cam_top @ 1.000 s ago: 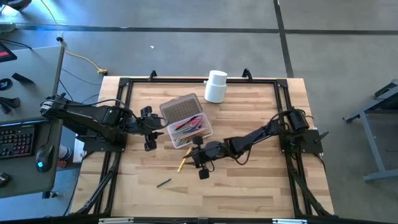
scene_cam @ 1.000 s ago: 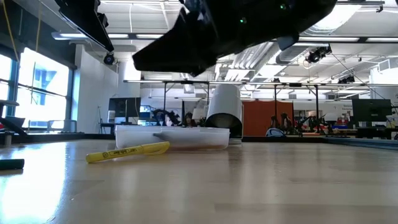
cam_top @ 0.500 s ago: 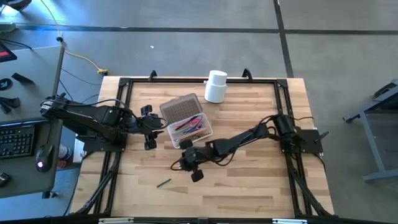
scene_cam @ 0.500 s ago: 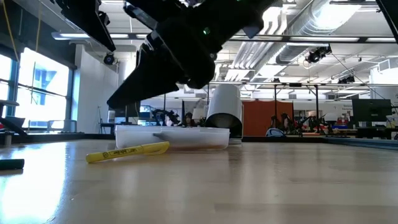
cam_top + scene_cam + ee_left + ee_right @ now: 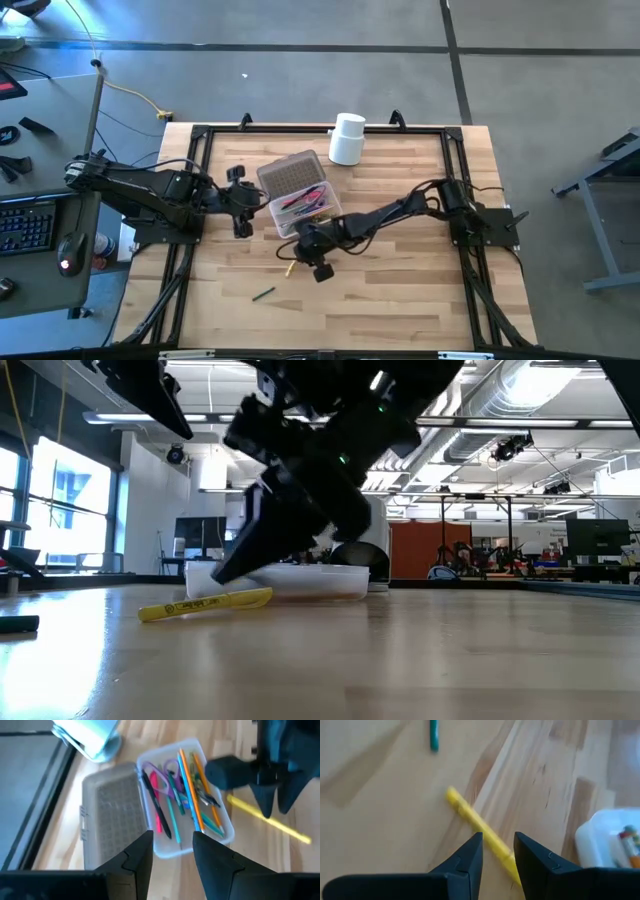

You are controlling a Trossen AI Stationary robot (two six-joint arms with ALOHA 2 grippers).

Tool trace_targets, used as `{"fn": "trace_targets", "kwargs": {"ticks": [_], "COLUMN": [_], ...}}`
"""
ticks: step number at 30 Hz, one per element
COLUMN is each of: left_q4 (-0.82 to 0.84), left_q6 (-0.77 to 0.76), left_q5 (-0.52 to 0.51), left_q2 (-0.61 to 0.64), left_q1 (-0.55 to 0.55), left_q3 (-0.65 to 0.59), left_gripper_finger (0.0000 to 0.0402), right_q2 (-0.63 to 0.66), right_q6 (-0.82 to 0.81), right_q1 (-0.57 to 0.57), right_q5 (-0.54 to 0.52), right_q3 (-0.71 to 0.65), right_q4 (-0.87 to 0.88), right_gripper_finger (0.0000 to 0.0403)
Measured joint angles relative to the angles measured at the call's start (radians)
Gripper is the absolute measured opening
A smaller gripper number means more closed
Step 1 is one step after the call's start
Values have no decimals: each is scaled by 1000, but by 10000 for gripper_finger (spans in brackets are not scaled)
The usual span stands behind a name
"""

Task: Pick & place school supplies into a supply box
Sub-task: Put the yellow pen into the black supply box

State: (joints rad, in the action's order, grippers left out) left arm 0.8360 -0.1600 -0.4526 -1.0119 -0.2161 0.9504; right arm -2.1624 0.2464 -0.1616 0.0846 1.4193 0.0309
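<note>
The clear supply box (image 5: 306, 209) stands mid-table with its greyish lid (image 5: 288, 174) swung open, and holds pens, pencils and pink-purple scissors (image 5: 172, 770). A yellow pen (image 5: 290, 266) lies flat on the wood just near of the box, also shown in the low view (image 5: 205, 605) and the right wrist view (image 5: 480, 827). A green pen (image 5: 263, 294) lies nearer the near edge. My right gripper (image 5: 497, 855) is open and hovers over the yellow pen's box-side end, fingers slanting down. My left gripper (image 5: 172, 852) is open and waits left of the box.
A white cylindrical container (image 5: 347, 138) stands near the far edge behind the box. A black frame (image 5: 200, 135) runs around the table's edge. Bare wood lies near of and right of the yellow pen.
My right gripper has moved toward the table's left edge and come down over the yellow pen, tipping its fingers downward. The pen, the box and the green pen have stayed where they were.
</note>
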Motion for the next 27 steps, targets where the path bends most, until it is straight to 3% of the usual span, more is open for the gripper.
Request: {"fn": "trace_targets", "kwargs": {"ticks": [7,18,27], "left_q4": [-97,-110,-104], "left_q6": [4,55,55], "left_q5": [-39,-40,-107], "left_q2": [0,0,0], "left_q1": [0,0,0], "left_q3": [0,0,0], "left_gripper_finger": [172,172,172], "right_q2": [0,0,-70], "right_q6": [126,129,129], "right_q1": [7,65,85], "right_q5": [-23,45,158], "right_q3": [-24,-28,-24], "right_q4": [-1,2,-29], "right_gripper_finger": [95,95,94]}}
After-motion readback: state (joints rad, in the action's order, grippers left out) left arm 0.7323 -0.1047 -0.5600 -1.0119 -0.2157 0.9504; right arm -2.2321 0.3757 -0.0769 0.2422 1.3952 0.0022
